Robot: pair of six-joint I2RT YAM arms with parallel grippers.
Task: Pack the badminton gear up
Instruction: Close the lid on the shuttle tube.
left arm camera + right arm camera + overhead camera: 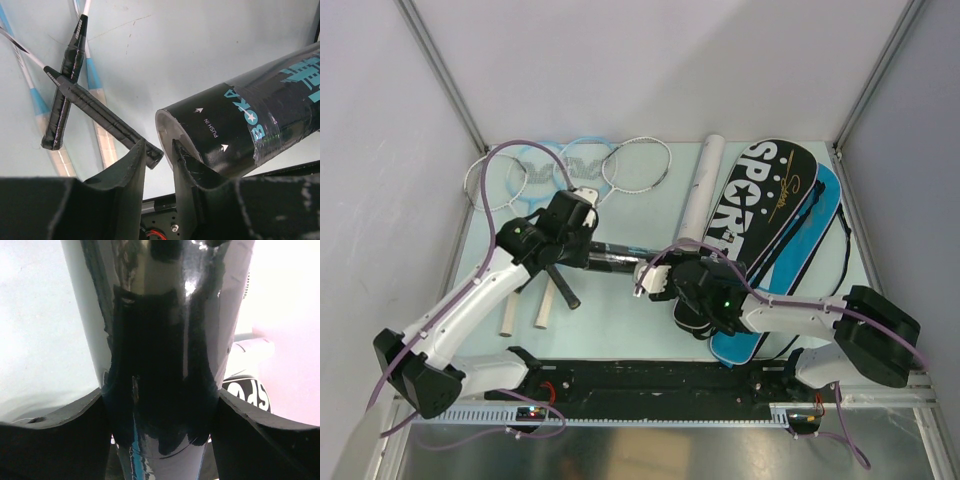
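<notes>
**Packing at an early stage: the black tube (615, 260) is held over mid-bench (620, 325).**
The right gripper (160, 410) is clamped around the tube. The left gripper (159, 155), narrowly parted and apparently empty, sits at the tube's open end. Rackets (582, 170), white tube (698, 195) and SPORT bags (760, 205) lie unpacked.

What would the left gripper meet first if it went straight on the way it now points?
Probably the butt of the black handle, which shows in the gap of the left gripper. The open rim of the tube sits by one finger and may touch first; depth is unclear.
</notes>
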